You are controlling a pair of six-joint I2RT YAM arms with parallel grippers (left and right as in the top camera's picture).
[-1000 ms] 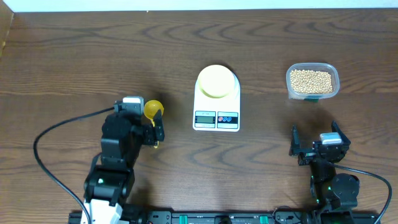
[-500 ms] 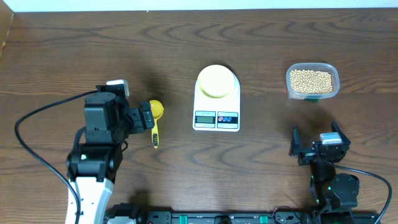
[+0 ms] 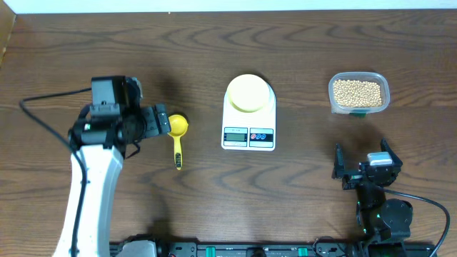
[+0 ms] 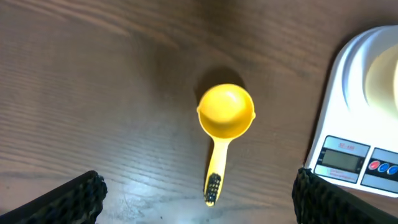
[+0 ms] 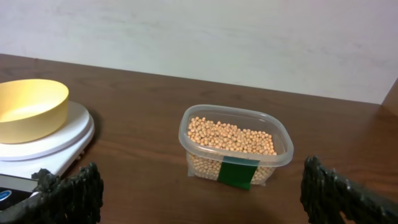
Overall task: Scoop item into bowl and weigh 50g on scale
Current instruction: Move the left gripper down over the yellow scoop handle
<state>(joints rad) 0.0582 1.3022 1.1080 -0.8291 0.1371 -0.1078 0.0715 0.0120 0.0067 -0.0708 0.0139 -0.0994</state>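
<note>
White scale (image 4: 346, 112) cut off, bowl (image 4: 384, 76) edge only

Dark grained wood table (image 3: 143, 64), glossy yellow plastic scoop (image 4: 224, 121), clear plastic container (image 5: 236, 146), smooth white scale (image 3: 248, 123).

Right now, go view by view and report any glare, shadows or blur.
Overhead: even light, the pale-yellow bowl nearly washes into the white scale. Left wrist: yellow scoop sharp, dark shadow beside its cup, pale sheen on the table at lower left. Right wrist: beans in the clear container crisp; the right gripper's fingers dark, soft-edged at the bottom corners.
</note>
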